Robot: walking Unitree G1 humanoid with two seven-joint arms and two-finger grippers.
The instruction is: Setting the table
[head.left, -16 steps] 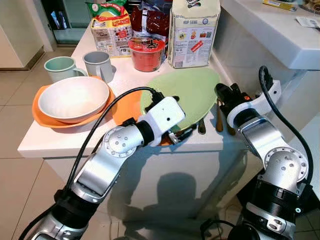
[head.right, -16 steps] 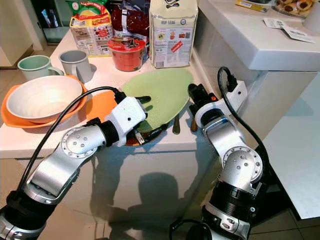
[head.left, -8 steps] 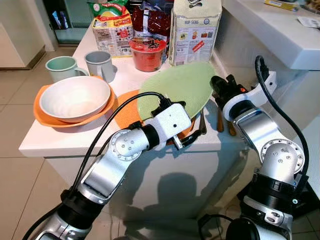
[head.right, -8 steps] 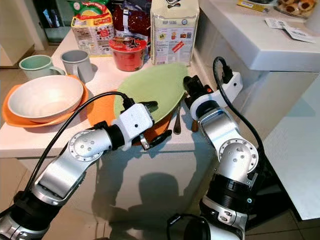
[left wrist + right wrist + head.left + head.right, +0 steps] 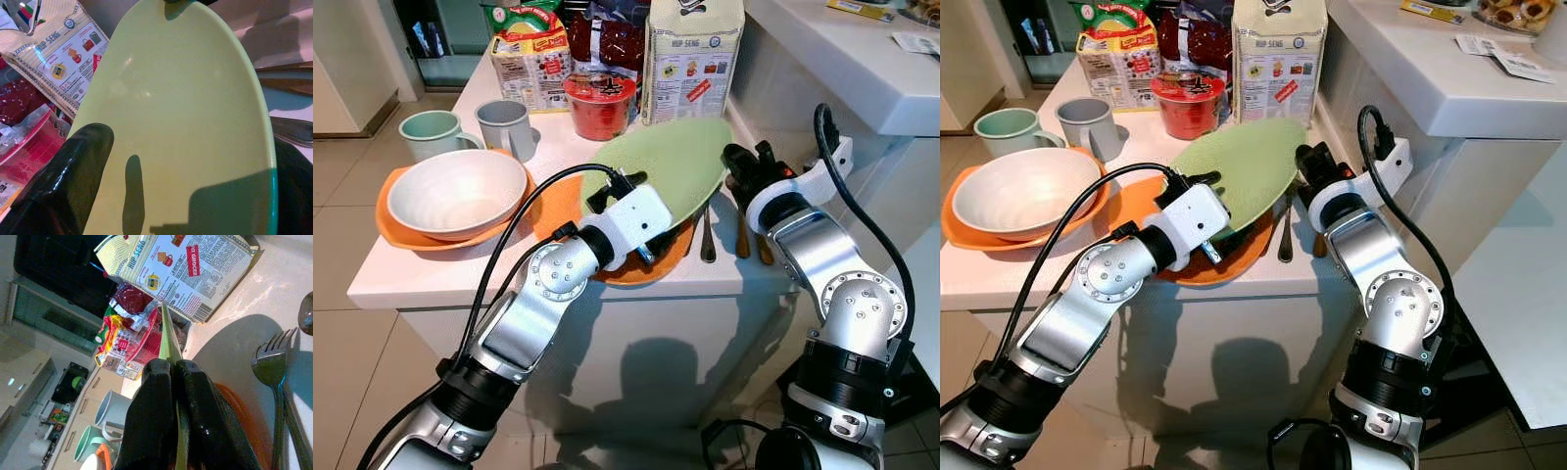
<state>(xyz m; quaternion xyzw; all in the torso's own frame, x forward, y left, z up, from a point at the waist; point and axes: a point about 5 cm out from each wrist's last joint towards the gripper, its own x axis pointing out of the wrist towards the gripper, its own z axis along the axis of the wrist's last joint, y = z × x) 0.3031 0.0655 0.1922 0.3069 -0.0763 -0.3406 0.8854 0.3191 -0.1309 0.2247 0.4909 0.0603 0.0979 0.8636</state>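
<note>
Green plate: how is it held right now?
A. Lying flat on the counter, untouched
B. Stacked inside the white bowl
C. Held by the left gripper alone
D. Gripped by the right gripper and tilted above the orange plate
D: the green plate is tilted over the orange plate, with the left gripper open around its near edge and the right gripper pinching its far rim.

I see a matt, smooth green plate, pinched by glossy black plastic fingers. The fork beside it is shiny metal. The desk is smooth white with a slight sheen, the white bowl looks glazed, and the bag is printed paper.
</note>
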